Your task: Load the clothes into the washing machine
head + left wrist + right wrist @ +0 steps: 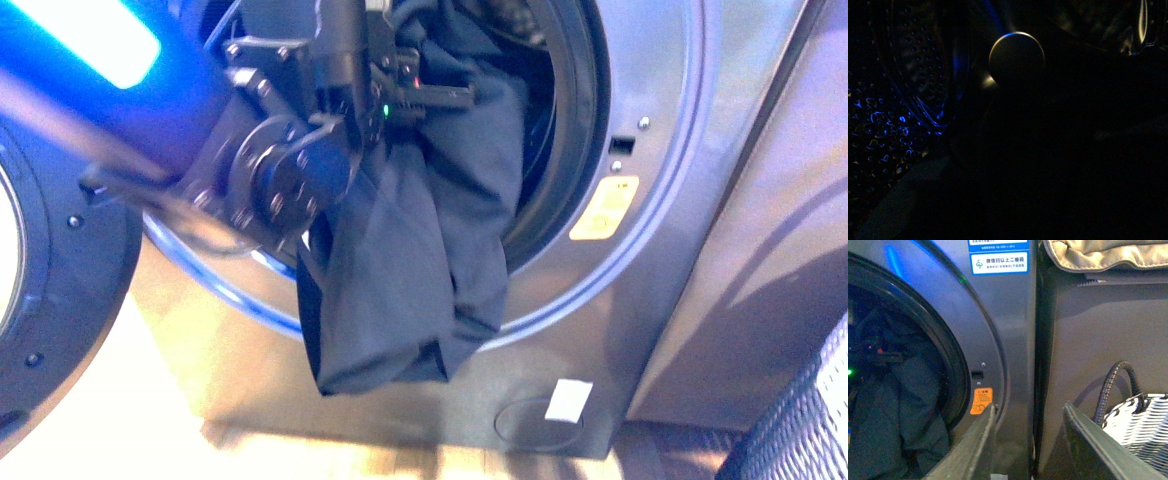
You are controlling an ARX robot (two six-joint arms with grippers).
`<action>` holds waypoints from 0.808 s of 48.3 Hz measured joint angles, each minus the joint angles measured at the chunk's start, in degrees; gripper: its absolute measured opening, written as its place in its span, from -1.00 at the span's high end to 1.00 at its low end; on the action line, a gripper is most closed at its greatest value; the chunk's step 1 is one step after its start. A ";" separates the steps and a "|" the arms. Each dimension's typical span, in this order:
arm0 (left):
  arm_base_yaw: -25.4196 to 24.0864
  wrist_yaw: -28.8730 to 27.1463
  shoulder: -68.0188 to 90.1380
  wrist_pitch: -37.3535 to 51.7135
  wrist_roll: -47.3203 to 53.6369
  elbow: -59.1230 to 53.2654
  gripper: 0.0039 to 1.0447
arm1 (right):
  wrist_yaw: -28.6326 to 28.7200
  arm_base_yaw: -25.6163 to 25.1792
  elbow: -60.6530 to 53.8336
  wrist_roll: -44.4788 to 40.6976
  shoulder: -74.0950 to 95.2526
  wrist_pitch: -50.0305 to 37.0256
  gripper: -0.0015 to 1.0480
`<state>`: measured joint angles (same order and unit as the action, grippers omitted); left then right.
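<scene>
The clothes [420, 250], a dark navy garment, hang out of the round porthole of the silver-grey washing machine [640, 300]. The upper part lies inside the opening, and the lower part drapes over the rim down the front panel. My left gripper [455, 97] is at the mouth of the porthole, shut on the top of the clothes. The left wrist view is dark. In the right wrist view my right gripper [1030, 440] stands open and empty beside the washing machine [998, 315], level with the porthole's edge. The clothes [898, 405] show inside that opening.
The machine's door [40, 280] stands open at the left. A grey-brown cabinet [1088, 340] adjoins the machine, with a beige fabric lump [1108, 255] on top. A woven basket [1140, 425] and its dark looped handle [1113, 385] are close to my right gripper.
</scene>
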<state>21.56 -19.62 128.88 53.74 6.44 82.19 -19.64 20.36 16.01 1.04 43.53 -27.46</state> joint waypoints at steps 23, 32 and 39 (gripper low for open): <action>-0.94 -0.77 9.38 -3.65 -0.09 12.39 0.83 | 10.45 -10.71 -9.49 -0.87 -12.68 3.43 0.95; -1.14 -0.77 13.51 -5.51 1.09 18.99 0.83 | 13.66 -13.94 -11.67 -0.87 -17.59 6.16 0.95; -1.57 -0.83 17.22 -8.11 1.70 25.62 0.83 | 19.30 -19.69 -12.81 -0.90 -21.14 8.39 0.95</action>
<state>19.99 -20.45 146.10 45.63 8.14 107.81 -0.34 0.67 3.20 0.14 22.39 -19.07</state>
